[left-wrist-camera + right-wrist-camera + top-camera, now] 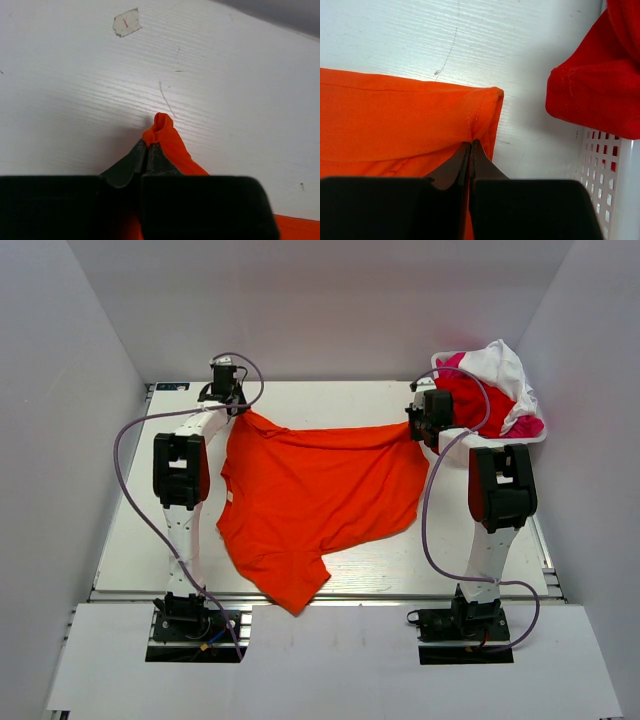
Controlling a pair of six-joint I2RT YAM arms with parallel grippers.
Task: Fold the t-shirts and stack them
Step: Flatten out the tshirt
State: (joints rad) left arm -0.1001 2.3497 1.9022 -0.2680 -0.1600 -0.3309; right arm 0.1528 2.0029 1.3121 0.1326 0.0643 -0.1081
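The bright orange t-shirt (315, 495) lies spread on the white table, its far edge stretched between both grippers. My left gripper (238, 410) is shut on the shirt's far left corner; in the left wrist view a small bunch of orange cloth (162, 131) sticks out past the closed tips (147, 146). My right gripper (420, 428) is shut on the far right corner; in the right wrist view the tips (471, 145) pinch the hemmed edge of the orange cloth (400, 120). The red (470, 400), white (500, 365) and magenta-pink (525, 425) t-shirts lie heaped in a basket.
A white slotted basket (610, 170) stands at the table's far right corner, just right of my right gripper; red cloth (595, 95) hangs over its rim. White walls close in on three sides. The shirt's lower part hangs over the table's near edge (300, 598).
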